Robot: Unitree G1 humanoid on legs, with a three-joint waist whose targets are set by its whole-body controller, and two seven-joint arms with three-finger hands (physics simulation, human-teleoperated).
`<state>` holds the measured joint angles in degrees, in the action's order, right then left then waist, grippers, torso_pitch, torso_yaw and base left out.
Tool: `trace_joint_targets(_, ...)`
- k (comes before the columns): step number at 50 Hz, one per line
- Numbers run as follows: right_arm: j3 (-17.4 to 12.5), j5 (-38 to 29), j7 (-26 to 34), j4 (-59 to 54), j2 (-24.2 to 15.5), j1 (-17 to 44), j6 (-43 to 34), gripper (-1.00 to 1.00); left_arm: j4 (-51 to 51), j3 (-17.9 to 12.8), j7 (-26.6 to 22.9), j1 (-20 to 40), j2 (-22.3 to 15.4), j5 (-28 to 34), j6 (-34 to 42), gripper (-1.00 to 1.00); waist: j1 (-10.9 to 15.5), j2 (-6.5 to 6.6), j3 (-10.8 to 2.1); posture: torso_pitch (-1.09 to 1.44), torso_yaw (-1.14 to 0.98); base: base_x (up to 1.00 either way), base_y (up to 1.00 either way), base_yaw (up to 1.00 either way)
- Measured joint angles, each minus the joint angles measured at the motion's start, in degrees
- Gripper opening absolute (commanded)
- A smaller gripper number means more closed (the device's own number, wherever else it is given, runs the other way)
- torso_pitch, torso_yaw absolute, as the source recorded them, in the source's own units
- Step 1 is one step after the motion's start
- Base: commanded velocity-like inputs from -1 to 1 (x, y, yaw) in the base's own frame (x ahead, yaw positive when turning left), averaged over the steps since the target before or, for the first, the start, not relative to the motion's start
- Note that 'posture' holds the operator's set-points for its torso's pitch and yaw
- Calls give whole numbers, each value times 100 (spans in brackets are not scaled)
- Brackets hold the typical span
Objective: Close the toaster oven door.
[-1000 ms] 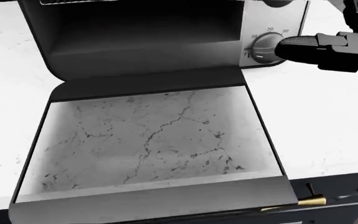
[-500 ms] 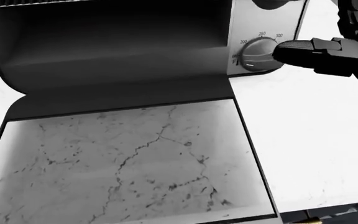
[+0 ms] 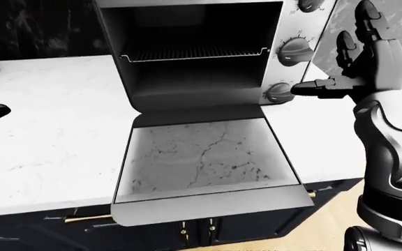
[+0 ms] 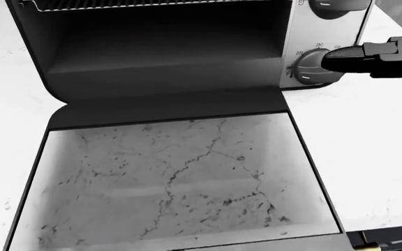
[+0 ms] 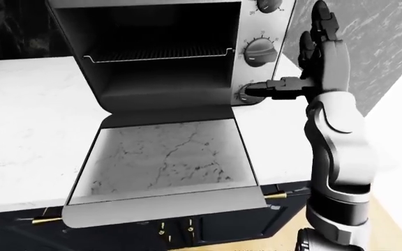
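Hanging flat and open, the toaster oven door is not shut yet. The right hand, at three o'clock from the toaster oven, is spread and holds nothing, one finger at the lowest knob. I think it must next go under the door's edge and lift.

Toaster oven on counter; door fully down (flat, glass-paned).

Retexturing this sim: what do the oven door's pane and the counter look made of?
Door pane: seemingly glass, since the counter's veining shows through it, framed in matte dark metal. Counter: white marble-like stone with faint grey veins, smooth and lightly glossy. Both are renders, so judged by look.
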<state>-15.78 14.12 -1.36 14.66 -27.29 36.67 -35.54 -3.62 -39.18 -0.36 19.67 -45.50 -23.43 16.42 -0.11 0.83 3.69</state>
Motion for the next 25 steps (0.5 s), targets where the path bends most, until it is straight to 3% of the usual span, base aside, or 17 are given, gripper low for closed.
trace_joint_targets(6,-120,-532,284,-356,-16,-28,430,100,-19,-4,-51,-7,3,6,47,100,-1,8,1,0,0,0,0,0)
trace_joint_targets(25,-291,-1249,934,-1155,-274,-307,1538,100,-232,-79,-127,-113,21,-13,-51,100,-19,57,-48,0,0,0,0,0)
